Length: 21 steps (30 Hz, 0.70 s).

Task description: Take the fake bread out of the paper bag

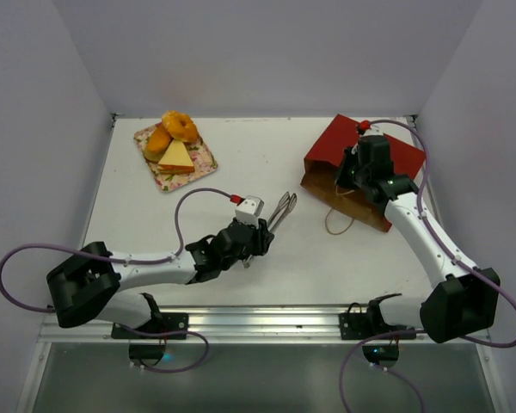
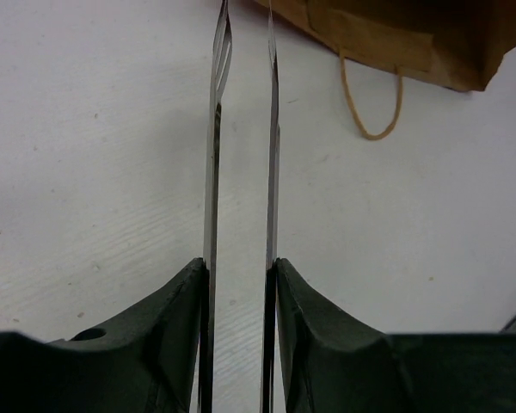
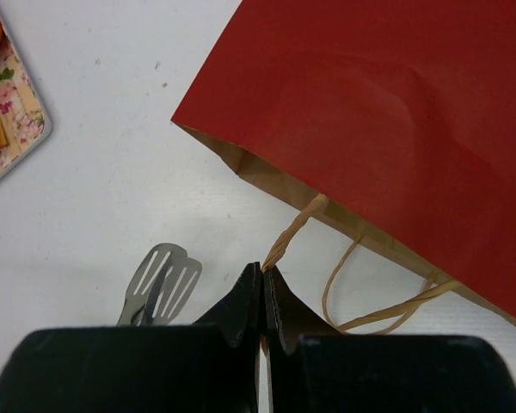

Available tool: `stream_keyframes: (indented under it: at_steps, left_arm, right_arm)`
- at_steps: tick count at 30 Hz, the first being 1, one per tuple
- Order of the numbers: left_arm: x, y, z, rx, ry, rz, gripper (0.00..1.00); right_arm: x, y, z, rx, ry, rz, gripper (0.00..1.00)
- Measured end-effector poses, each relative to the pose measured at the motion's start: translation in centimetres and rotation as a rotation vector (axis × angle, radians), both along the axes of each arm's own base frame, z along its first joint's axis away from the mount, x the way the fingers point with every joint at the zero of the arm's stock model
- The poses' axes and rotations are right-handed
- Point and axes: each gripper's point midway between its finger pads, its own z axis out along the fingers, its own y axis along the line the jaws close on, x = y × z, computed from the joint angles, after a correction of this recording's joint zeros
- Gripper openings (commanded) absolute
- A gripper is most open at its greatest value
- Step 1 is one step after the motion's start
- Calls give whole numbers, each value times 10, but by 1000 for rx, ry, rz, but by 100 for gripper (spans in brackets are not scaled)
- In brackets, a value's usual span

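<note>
The dark-red paper bag (image 1: 397,153) (image 3: 396,112) lies flat at the back right, its brown mouth (image 2: 413,34) facing the middle of the table. My right gripper (image 1: 348,176) (image 3: 263,271) is shut on one of its cord handles (image 3: 294,231); the other handle (image 2: 371,129) lies loose on the table. The fake bread sits on the floral tray (image 1: 205,163): a doughnut (image 1: 181,126), an orange bun (image 1: 158,139) and a sandwich wedge (image 1: 176,155). My left gripper (image 1: 256,232) (image 2: 241,267) is shut on metal tongs (image 1: 281,209) (image 2: 213,172), which point toward the bag's mouth. What is inside the bag is hidden.
The slotted tips of the tongs (image 3: 163,280) rest a short way left of the bag's mouth. The tray's corner (image 3: 17,112) shows at far left in the right wrist view. White walls close in the table on three sides.
</note>
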Motion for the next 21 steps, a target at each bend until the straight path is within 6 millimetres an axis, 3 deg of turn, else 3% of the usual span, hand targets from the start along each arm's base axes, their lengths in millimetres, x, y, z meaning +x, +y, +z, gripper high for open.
stream_keyframes:
  at_steps: [8,13,16,21]
  left_arm:
    - [-13,-11,29,-108,10,-75,40]
    - [-26,-25,31,-165,64,-146,40]
    - [-33,-43,22,-227,128,-199,40]
    - [-40,-71,-14,-242,260,-254,40]
  right_arm:
    - [-4,-1,3,-4,3,2,0]
    - [-5,-1,11,0,-11,3,0]
    - [-7,-2,15,1,-15,3,0]
    - [-11,-3,20,-1,-20,4,0]
